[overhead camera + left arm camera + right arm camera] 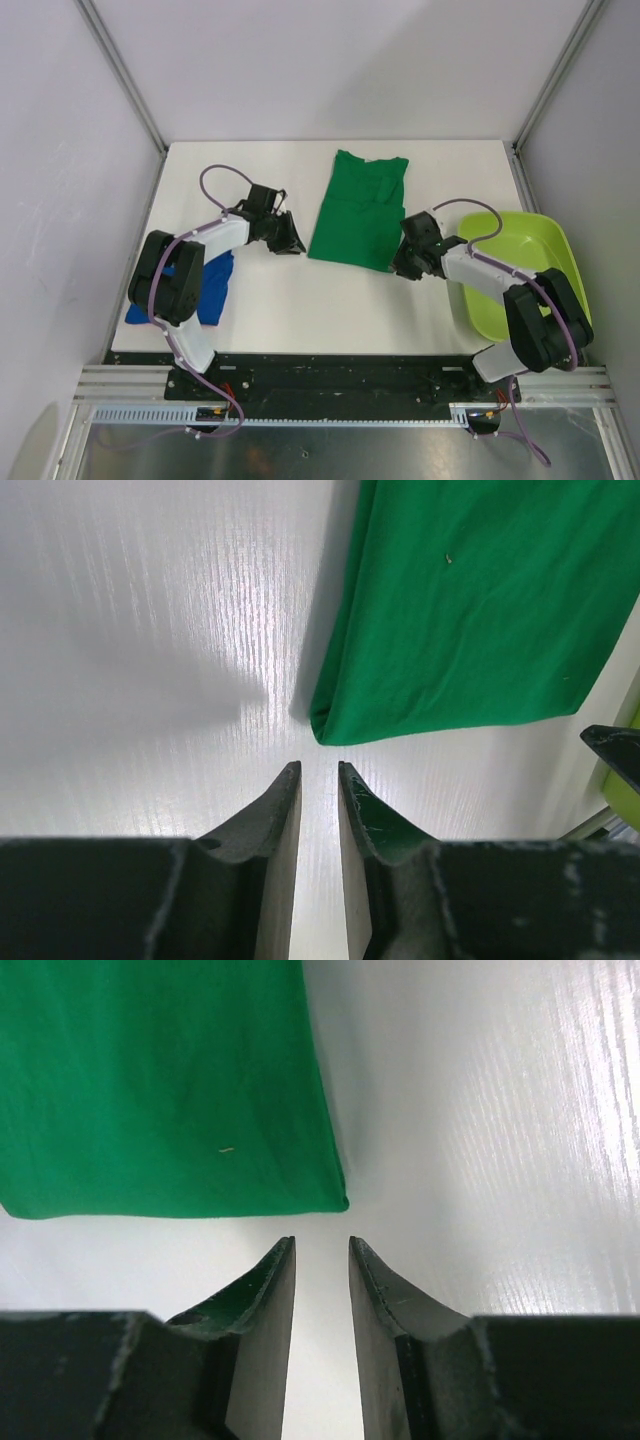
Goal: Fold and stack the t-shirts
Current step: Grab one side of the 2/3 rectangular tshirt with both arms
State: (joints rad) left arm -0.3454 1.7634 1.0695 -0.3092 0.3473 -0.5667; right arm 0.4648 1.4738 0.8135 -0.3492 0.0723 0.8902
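Lime tub (520,240) (under right arm (490,272)) beside green t-shirt (358,215).

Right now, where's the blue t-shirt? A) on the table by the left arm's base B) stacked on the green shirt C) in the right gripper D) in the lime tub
A: the blue t-shirt lies bunched at the near-left corner of the table, partly under the left arm.

No writing, label, brand mark or number can be read in any view. The green t-shirt (358,210), the blue t-shirt (213,290) and the bench (300,300) are plain.
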